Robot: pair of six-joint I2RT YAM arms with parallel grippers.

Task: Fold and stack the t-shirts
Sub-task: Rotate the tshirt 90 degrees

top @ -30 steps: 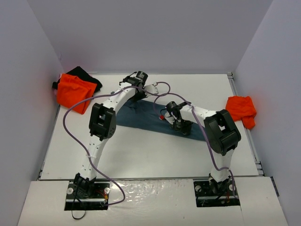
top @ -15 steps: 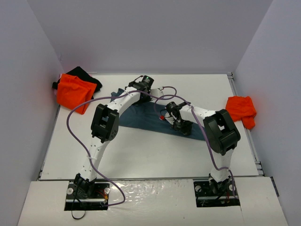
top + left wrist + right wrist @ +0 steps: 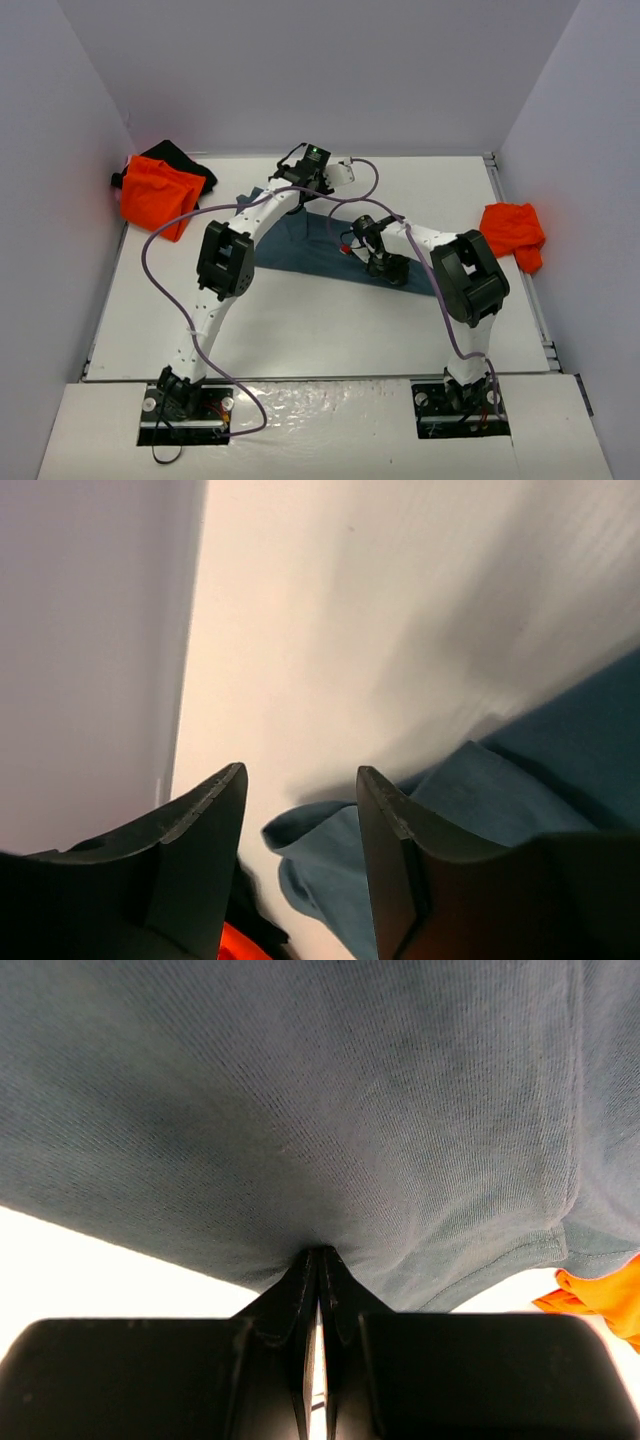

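Note:
The slate-blue t-shirt (image 3: 310,255) lies spread across the middle of the table (image 3: 300,330). My left gripper (image 3: 300,178) hangs open above the shirt's far left corner. In the left wrist view, my left gripper (image 3: 300,770) has nothing between its fingers, and the shirt's folded-over corner (image 3: 470,810) lies below. My right gripper (image 3: 378,262) is shut, its tips pressed down onto the blue cloth (image 3: 320,1110) near the shirt's right part, with cloth between the fingers. An orange t-shirt (image 3: 155,198) lies on a black one (image 3: 185,160) at the far left. Another orange t-shirt (image 3: 512,233) is bunched at the right.
White walls close in the table on the left, back and right. The left pile sits against the left wall and the right orange shirt lies by the right edge rail (image 3: 535,300). A purple cable (image 3: 150,270) loops off the left arm.
My left gripper has opened and moved right and toward the back wall, leaving the blue shirt's far left corner lying on the table. My right gripper has stayed pressed on the shirt.

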